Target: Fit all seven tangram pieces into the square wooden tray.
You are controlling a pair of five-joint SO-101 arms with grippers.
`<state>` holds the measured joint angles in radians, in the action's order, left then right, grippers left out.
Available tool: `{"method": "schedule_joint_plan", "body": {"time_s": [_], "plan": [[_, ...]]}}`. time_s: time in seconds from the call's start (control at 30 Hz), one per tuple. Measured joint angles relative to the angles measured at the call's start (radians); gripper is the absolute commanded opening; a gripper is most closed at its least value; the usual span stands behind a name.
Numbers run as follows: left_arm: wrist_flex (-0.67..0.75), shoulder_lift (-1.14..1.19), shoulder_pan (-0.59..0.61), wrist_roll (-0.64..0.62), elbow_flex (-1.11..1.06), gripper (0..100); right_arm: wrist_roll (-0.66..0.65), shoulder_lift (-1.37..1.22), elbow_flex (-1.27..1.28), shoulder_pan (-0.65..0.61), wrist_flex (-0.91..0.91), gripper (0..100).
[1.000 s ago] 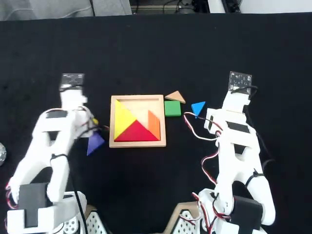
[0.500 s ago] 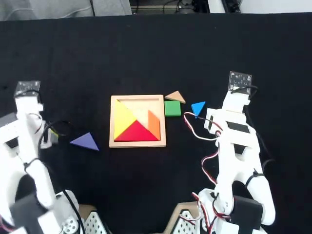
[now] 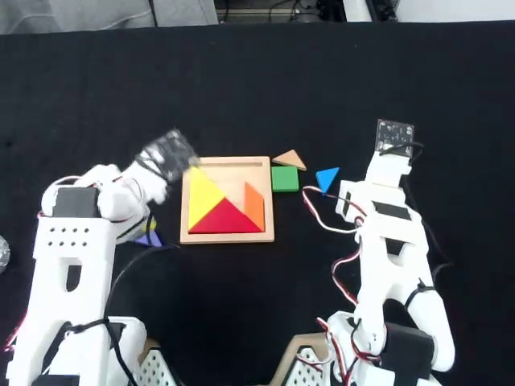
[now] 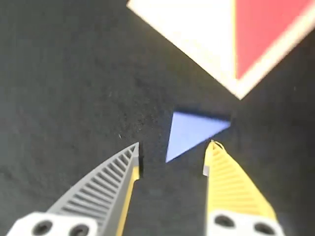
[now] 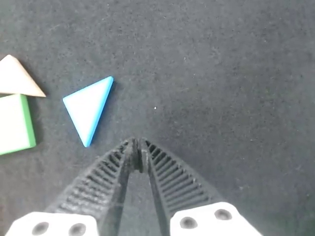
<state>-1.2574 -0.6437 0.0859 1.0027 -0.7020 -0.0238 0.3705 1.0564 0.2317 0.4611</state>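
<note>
The square wooden tray [image 3: 228, 236] holds a yellow triangle [image 3: 203, 198], a red triangle [image 3: 228, 217] and an orange piece [image 3: 254, 204]. Just left of it lies a purple triangle [image 3: 149, 239], partly under the left arm. My left gripper [image 4: 174, 147] is part open well above this purple triangle [image 4: 193, 132], a fingertip on each side, with the tray's corner [image 4: 236, 88] just beyond. Right of the tray lie a tan triangle [image 3: 290, 160], a green square [image 3: 285, 178] and a blue triangle [image 3: 327, 178]. My right gripper [image 5: 136, 145] is shut and empty beside the blue triangle [image 5: 88, 109].
The table is covered by a black cloth [image 3: 265, 88] with open room behind and in front of the tray. Red and white cables [image 3: 322, 213] loop off the right arm near the blue triangle. A small silvery object [image 3: 3, 252] sits at the left edge.
The left arm swung out to the far left, baring the purple triangle, then came back over it beside the tray. The right arm has stayed still.
</note>
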Motion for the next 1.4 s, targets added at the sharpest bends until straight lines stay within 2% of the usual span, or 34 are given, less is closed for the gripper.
{"method": "schedule_joint_plan", "body": {"time_s": [0.17, 0.23, 0.33, 0.57, 0.97, 1.27, 1.4], "plan": [[-0.038, 0.106, 0.04, 0.353, 0.0, 22, 0.0, 0.0, 0.0, 0.002, 0.0, 1.5], [-0.057, 0.175, 0.041, 0.434, 0.003, 24, 0.0, 0.0, 0.0, 0.002, 0.0, 1.5], [-0.058, 0.292, 0.049, 0.442, 0.049, 33, 0.0, 0.0, 0.0, 0.002, -0.003, 1.5], [-0.049, 0.477, 0.048, 0.442, 0.137, 32, 0.0, 0.0, 0.0, 0.002, -0.006, 1.5], [0.278, 0.572, 0.048, 0.471, 0.037, 32, 0.0, 0.0, 0.0, 0.002, -0.009, 1.5], [0.299, 0.594, 0.048, 0.471, 0.032, 32, 0.0, 0.0, 0.0, -0.031, -0.009, 1.5], [0.299, 0.603, 0.021, 0.471, 0.032, 32, -0.04, 0.0, 0.0, -0.034, -0.009, 1.5]]}}
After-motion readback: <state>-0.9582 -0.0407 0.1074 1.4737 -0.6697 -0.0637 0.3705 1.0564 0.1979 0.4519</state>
